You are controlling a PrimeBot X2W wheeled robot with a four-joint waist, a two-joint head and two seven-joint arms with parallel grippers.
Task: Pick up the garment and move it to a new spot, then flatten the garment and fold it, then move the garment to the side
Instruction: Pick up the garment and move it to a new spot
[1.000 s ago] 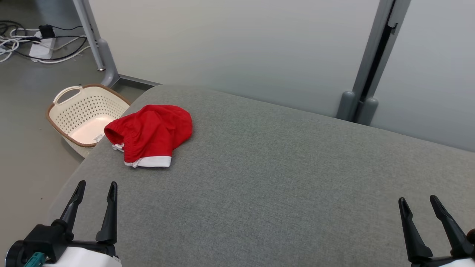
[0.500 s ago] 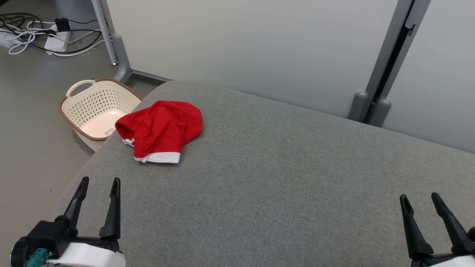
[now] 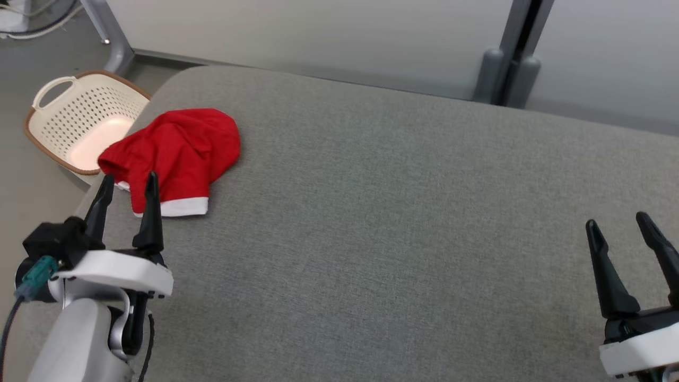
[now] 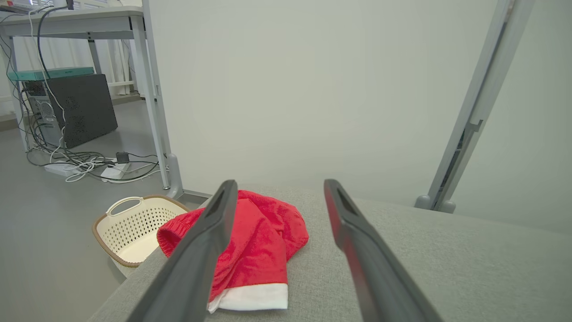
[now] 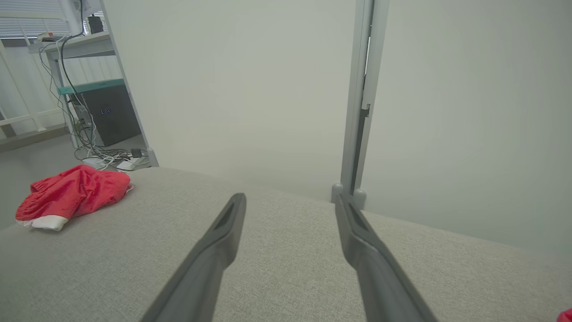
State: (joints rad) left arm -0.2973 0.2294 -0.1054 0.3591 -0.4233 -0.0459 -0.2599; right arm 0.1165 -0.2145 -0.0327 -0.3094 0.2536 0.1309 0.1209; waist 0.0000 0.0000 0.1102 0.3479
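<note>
Head view: crumpled red garment (image 3: 175, 148) on far left corner of grey desk (image 3: 371, 212), near basket (image 3: 63, 116) on floor. Left tool (image 3: 130, 176) spread, empty, near garment. Right tool (image 3: 616, 219) spread, empty, well apart.

Left wrist view: garment ahead, bunched, unfolded.

Right wrist view: garment far left, untouched.

Likely stage: pickup not begun; every step remains.

surface: grey fabric table (image 3: 371, 212) | on it: red garment (image 3: 175, 148), crumpled, near its far-left corner
</note>
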